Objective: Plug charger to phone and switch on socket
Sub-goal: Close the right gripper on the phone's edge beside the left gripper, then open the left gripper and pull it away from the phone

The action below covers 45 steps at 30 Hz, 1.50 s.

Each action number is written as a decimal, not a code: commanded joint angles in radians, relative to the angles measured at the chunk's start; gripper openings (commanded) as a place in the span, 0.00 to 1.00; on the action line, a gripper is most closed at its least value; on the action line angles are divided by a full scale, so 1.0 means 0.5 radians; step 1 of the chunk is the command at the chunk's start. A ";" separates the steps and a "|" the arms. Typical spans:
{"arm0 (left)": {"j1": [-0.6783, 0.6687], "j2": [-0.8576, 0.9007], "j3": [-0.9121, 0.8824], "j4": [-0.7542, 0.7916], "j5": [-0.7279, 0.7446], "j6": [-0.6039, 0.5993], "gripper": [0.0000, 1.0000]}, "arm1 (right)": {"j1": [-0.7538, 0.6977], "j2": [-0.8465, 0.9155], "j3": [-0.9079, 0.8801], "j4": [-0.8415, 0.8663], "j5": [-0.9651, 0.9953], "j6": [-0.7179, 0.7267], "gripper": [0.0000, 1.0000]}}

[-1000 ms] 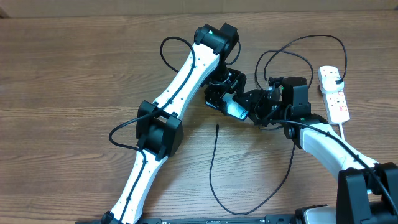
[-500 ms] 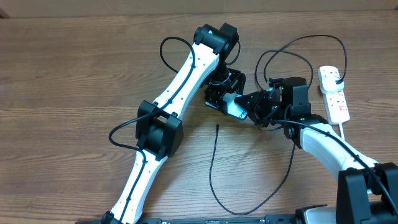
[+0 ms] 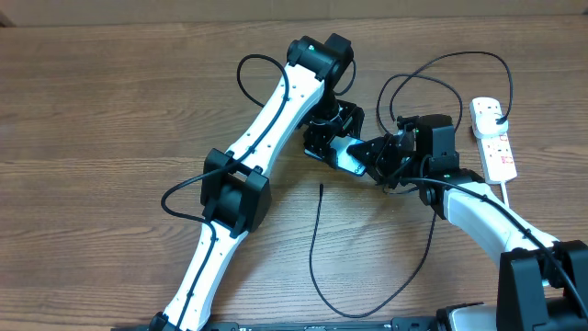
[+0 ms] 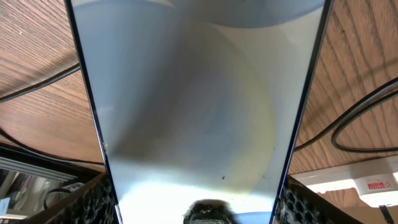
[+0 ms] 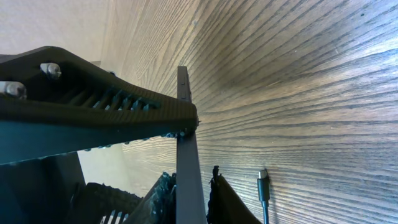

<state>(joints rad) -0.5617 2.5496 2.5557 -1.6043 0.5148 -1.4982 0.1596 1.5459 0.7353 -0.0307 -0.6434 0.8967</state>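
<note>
Closing in since a second ago, the right pincer (image 5: 191, 179) pinches one end of the slim glossy black phone (image 3: 346, 154); the left pincer (image 4: 196, 200) clamps its long sides above the wooden tabletop (image 3: 110, 110).

The wood-grain tabletop (image 3: 110, 110) is carrying a white power strip (image 3: 493, 138) at 2 o'clock, with its thick white cord (image 3: 511, 195) trailing toward 4. The thin black charger cable (image 3: 310, 262) is looping from 1 o'clock down to 6, its connector tip (image 3: 321, 187) lying flat near the centre.
</note>
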 commanded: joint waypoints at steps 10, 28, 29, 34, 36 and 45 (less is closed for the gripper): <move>-0.018 -0.012 0.063 0.002 -0.003 -0.056 0.04 | 0.006 0.010 0.035 -0.004 0.029 -0.014 0.08; -0.018 -0.012 0.063 0.002 -0.003 -0.055 0.85 | 0.006 0.010 0.035 -0.010 0.027 -0.014 0.04; -0.018 -0.012 0.063 0.002 -0.003 -0.052 0.99 | 0.006 0.010 0.035 -0.010 0.027 -0.014 0.04; -0.016 -0.012 0.063 0.002 -0.003 -0.034 1.00 | 0.005 0.010 0.035 -0.010 0.027 -0.014 0.04; -0.005 -0.012 0.063 0.004 -0.002 -0.033 1.00 | 0.005 0.010 0.035 -0.012 0.027 -0.014 0.04; 0.211 -0.013 0.066 0.031 0.251 0.443 1.00 | -0.062 0.010 0.035 -0.027 0.028 -0.014 0.04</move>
<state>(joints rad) -0.5224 2.5496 2.5610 -1.5890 0.5457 -1.4181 0.1558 1.5501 0.7376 -0.0494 -0.6205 0.8967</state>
